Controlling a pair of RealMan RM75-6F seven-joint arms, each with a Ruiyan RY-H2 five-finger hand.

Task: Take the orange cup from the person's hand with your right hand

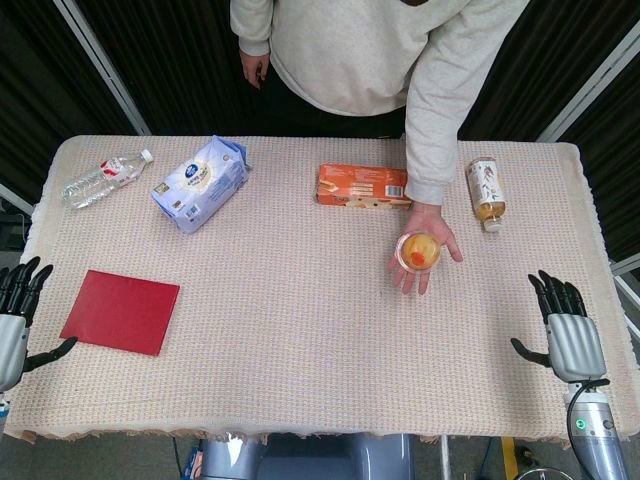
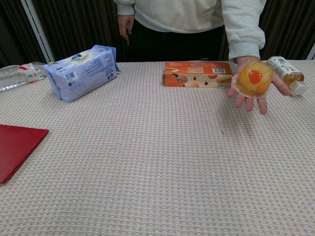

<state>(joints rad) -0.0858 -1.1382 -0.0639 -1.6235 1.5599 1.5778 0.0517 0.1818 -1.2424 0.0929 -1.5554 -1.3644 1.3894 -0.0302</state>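
The orange cup (image 1: 418, 251) is a small clear tub with orange contents and a red spot, lying on the person's open palm (image 1: 426, 265) held over the right half of the table. The chest view shows the orange cup (image 2: 253, 78) on the person's palm (image 2: 254, 101), lifted above the cloth. My right hand (image 1: 567, 330) hangs open at the table's right front edge, well to the right of and nearer than the cup, holding nothing. My left hand (image 1: 14, 315) is open at the left front edge. Neither hand appears in the chest view.
An orange box (image 1: 364, 186) and a tea bottle (image 1: 485, 193) lie behind the cup. A blue-white bag (image 1: 201, 182) and a water bottle (image 1: 104, 177) sit at the back left. A red square sheet (image 1: 121, 311) lies at the front left on the woven table cloth (image 1: 300, 330).
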